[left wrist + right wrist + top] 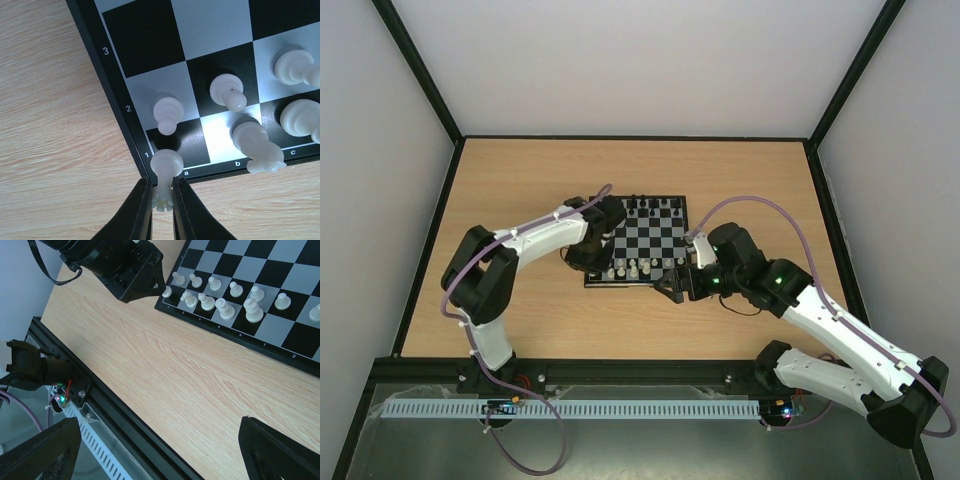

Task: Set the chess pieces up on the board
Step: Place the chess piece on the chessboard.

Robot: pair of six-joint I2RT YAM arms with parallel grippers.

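**While the left arm holds a rook at the corner, everything turns on one square**

Where the left gripper comes to a point, its two black fingers are pinched almost together on the crown of a cream-white rook, and they hold nothing else. From the fingertips the rook's long axis runs straight out toward the board, base leading, so the piece looks upright under the arm and not tipped over. Its round foot sits over the near-left corner square, the one lettered a and numbered 1, hard by the thin black frame. To my eye the foot laps the square's outer corner, so I'd judge it wants easing inward before it is let go. A pawn stands on the next square up the file and a knight one square to the right. Both are near enough to be knocked.

The right gripper hangs over the table off the board's near edge, fingers spread wide with nothing between them. The left arm is plainly the nearer to that corner.

I can't make out whether the rook's foot touches the square or floats just over it, because the dark shadow beside it muddles the gap. From above, the left arm's wrist covers the corner only in part. The other chess pieces run along the near ranks, and the ones farthest right are cut off at the edge of both wrist views.
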